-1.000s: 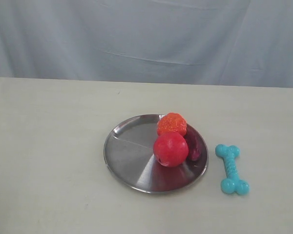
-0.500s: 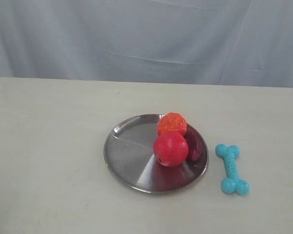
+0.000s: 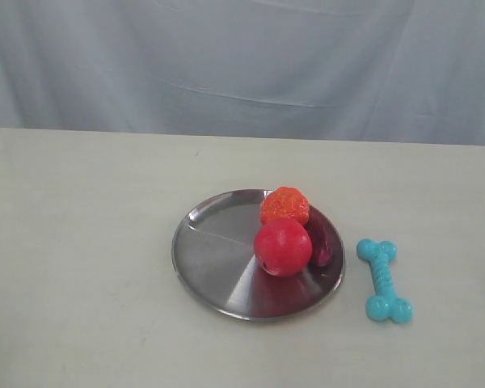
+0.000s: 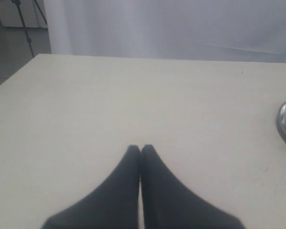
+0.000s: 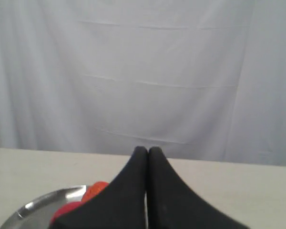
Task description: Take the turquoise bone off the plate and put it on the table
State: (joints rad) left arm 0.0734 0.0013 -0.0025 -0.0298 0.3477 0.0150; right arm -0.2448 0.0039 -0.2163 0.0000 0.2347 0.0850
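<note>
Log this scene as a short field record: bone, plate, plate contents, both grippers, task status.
turquoise bone: lying on the table, right of the plate, clear of its rim
plate: shiny steel, near table centre
plate contents: red ball, orange ball behind it, dark red object partly hidden beside them
left gripper: shut, empty, over bare table
right gripper: shut, empty
arms in exterior view: none
task status: bone off the plate, appears done
</note>
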